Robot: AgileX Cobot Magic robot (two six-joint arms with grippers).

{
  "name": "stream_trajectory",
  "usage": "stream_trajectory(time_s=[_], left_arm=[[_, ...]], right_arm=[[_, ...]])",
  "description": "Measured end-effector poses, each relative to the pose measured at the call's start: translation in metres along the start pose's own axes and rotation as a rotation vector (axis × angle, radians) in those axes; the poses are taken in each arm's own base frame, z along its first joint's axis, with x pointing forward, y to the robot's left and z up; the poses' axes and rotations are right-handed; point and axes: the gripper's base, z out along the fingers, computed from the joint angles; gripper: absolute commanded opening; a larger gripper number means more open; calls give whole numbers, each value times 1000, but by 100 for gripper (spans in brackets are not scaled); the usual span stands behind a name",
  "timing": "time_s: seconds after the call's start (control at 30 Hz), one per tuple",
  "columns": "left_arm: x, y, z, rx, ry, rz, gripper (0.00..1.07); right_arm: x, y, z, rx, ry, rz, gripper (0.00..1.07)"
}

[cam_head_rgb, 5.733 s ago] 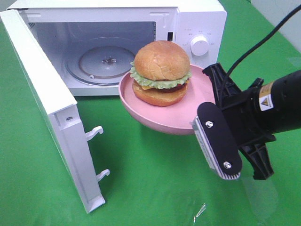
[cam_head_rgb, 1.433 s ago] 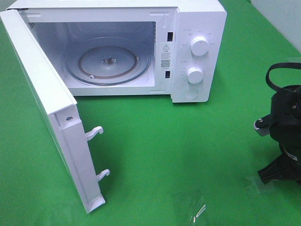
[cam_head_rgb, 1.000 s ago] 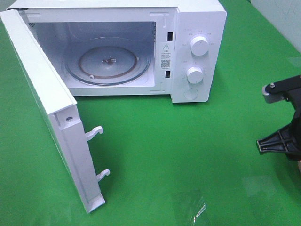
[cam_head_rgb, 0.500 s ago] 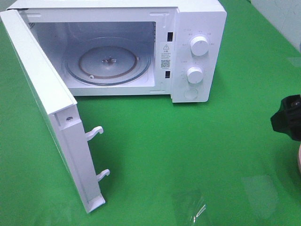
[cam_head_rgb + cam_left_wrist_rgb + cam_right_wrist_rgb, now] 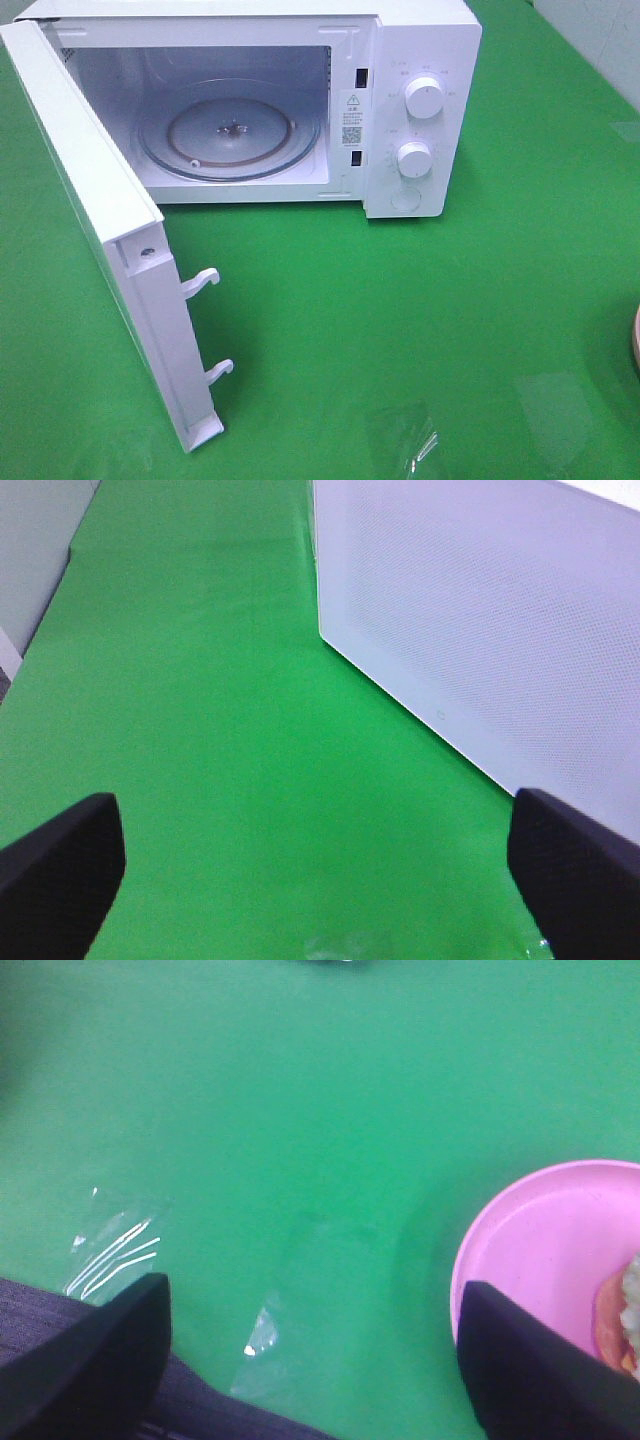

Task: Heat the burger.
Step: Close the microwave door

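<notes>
Grippers empty, burger already back out of the oven

Right gripper (image 5: 310, 1360) hangs with its jaws spread apart over the green cloth (image 5: 300, 1110), holding nothing; just beside one finger sits the pink plate (image 5: 530, 1250) with the burger (image 5: 618, 1322) showing only as a sliver at the right wrist view's edge. Left gripper (image 5: 315, 880) is likewise wide apart and empty, near the microwave door (image 5: 110, 250). Door stands swung open and the glass turntable (image 5: 230, 135) is bare. Judging from this, opening and taking the plate back out are done; shutting the door remains.
</notes>
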Motion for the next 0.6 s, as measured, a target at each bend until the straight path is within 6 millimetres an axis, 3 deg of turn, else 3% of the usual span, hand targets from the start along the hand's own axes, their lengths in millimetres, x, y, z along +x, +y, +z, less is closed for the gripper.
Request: stream_trajectory(time_s=[0.2, 0.6], left_arm=[[0, 0, 0, 0, 0, 0, 96], [0, 0, 0, 0, 0, 0, 96]], right_arm=[[20, -6, -22, 9, -5, 12, 76], [43, -10, -32, 8, -49, 12, 76]])
